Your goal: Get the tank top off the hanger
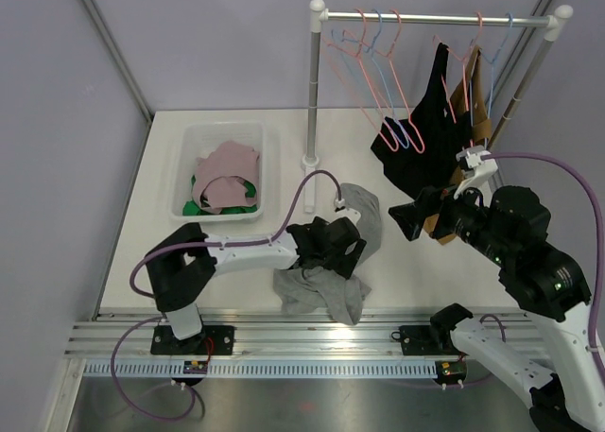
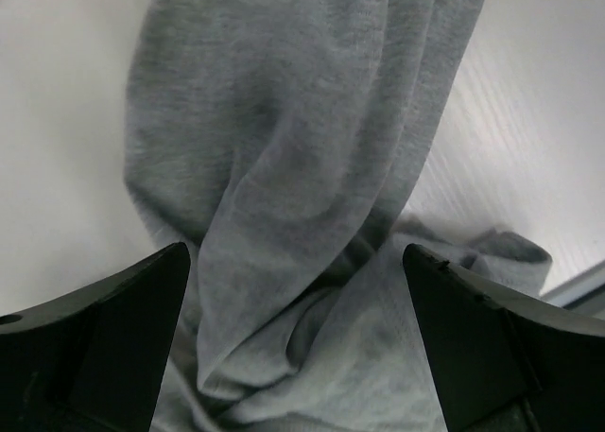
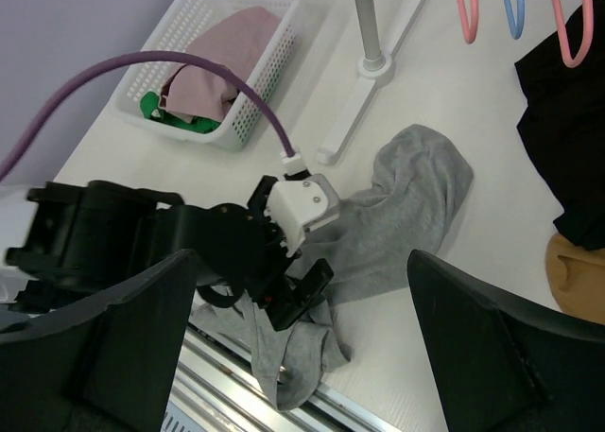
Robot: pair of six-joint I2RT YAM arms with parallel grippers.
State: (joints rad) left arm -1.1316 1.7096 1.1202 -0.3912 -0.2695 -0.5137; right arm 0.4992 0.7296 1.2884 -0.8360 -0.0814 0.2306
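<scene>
black tank top lower edge behind right gripper

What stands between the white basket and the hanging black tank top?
Only the rack's white post and empty hangers, plain in the top view. The grey garment lies nearer, off that line.

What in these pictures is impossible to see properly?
Top view: the lower edge of the black tank top merges with the right gripper, black on black.
Right wrist view: the black tank top is cut off by the right edge.
Left wrist view: the gray garment overruns the top and bottom edges beyond the open left gripper.
</scene>
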